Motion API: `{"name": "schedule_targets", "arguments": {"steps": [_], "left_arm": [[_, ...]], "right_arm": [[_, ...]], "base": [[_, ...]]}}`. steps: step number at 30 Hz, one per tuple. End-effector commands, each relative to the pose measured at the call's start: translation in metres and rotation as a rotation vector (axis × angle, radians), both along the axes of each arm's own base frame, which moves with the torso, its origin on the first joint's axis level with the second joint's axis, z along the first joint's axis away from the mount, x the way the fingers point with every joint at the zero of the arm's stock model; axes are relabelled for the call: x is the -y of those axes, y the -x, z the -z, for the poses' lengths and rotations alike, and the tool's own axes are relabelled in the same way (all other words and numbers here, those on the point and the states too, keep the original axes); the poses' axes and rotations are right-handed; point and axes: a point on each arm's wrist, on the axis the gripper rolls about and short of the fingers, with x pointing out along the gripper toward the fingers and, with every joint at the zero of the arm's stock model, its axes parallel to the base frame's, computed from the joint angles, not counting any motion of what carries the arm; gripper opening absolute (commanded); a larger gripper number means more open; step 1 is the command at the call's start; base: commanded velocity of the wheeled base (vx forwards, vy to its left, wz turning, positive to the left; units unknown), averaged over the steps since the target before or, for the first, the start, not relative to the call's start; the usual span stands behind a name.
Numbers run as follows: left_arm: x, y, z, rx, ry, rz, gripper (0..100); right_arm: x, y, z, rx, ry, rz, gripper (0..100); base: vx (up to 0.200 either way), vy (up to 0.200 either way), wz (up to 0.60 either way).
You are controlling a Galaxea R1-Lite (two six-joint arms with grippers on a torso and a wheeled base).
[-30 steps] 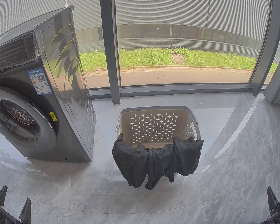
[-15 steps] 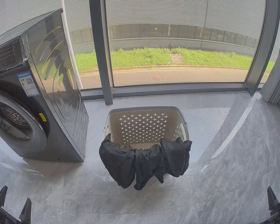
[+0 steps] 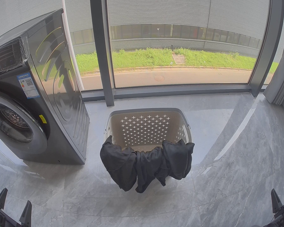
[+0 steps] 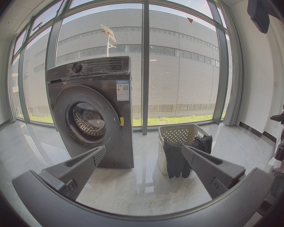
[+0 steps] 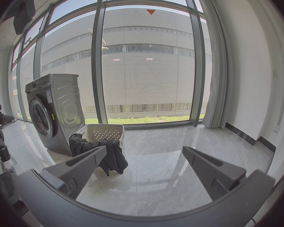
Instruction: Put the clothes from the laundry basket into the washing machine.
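Black, crumpled clothes [image 3: 146, 166] hang in loose folds over the near rim of the cream, star-punched basket [image 3: 146, 112], spilling down its outside. The basket stands on the grey floor [image 3: 236, 136] near the dark washing machine [image 3: 58, 92]. The left gripper [image 4: 143, 148] and right gripper [image 5: 143, 148] hover low, jaws spread wide.

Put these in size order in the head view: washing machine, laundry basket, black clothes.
Largest by far: washing machine
Next: laundry basket and black clothes look about alike; I can't rank those two.
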Motion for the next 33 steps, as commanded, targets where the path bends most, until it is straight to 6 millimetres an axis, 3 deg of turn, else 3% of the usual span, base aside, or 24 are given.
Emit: {"name": "schedule_targets", "arguments": {"steps": [1,17,23,33], "left_arm": [[0.0000,0.0001,0.0049,0.000,0.001,0.000,100],[0.0000,0.0001,0.0049,0.000,0.000,0.000,100],[0.0000,0.0001,0.0049,0.000,0.000,0.000,100],[0.0000,0.0001,0.0049,0.000,0.000,0.000,100]], "right_arm": [[0.0000,-0.0004,0.0051,-0.006,0.000,0.000,100],[0.0000,-0.0004,0.0051,-0.006,0.000,0.000,100],[0.0000,-0.0004,0.0051,-0.006,0.000,0.000,100],[0.0000,-0.0004,0.0051,-0.006,0.000,0.000,100]], "base": [[0.000,-0.200,0.00],[0.000,-0.013,0.00],[0.000,-0.200,0.00],[0.000,0.000,0.00]]}}
